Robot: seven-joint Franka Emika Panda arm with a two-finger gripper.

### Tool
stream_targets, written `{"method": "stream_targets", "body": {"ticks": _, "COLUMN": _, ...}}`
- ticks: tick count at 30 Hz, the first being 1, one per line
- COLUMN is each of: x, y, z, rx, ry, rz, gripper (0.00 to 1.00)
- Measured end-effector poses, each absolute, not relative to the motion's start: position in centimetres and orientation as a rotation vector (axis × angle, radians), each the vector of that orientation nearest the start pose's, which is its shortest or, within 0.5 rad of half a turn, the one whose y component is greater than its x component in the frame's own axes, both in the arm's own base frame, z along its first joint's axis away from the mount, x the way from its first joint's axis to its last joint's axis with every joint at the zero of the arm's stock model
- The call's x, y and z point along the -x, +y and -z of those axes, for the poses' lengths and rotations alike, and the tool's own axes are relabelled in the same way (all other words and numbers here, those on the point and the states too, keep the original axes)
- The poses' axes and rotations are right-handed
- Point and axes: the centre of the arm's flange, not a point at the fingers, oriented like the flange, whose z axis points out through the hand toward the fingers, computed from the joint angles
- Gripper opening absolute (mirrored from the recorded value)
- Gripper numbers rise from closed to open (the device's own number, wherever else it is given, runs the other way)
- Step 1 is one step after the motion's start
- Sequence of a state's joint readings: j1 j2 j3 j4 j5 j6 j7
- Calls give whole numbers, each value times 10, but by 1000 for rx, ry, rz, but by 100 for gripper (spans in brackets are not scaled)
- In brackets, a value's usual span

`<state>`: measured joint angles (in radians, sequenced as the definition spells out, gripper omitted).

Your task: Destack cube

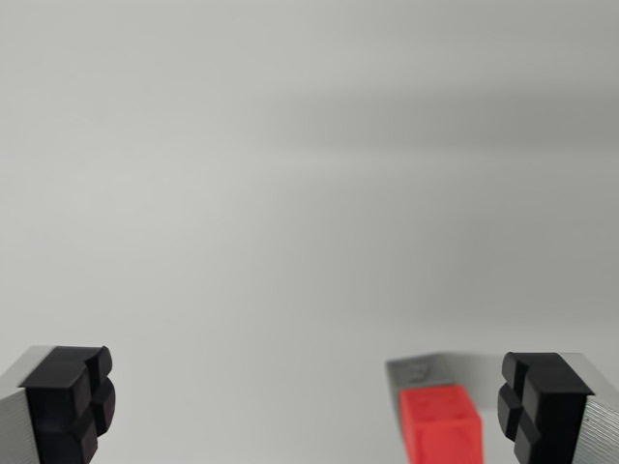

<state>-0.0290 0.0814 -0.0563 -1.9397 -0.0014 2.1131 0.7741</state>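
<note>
gripper [305,411]: wide open, holding nothing, so it looks ready to close on something | red cube [442,425]: low on the wrist view's right, near the right finger pad [537,406], not between the pads | grey block [418,372]: touching the cube, maybe the stack | desk [290,193]: plain grey

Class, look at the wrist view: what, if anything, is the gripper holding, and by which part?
Nothing is held. The gripper is open, with a bare gap between its fingers; the red cube sits near the right finger, not clamped.
</note>
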Motion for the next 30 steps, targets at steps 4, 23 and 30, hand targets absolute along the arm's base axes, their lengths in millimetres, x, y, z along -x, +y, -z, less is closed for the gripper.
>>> {"method": "stream_targets", "body": {"ticks": 4, "x": -585, "y": -49, "z": -450, "rx": 2831, "ry": 1295, "rz": 138, "gripper": 100}}
{"method": "stream_targets", "body": {"ticks": 23, "x": -581, "y": -51, "z": -445, "rx": 2835, "ry": 1292, "rz": 130, "gripper": 100}}
{"method": "stream_targets", "body": {"ticks": 30, "x": -576, "y": -54, "z": -438, "rx": 2840, "ry": 1285, "rz": 125, "gripper": 100}}
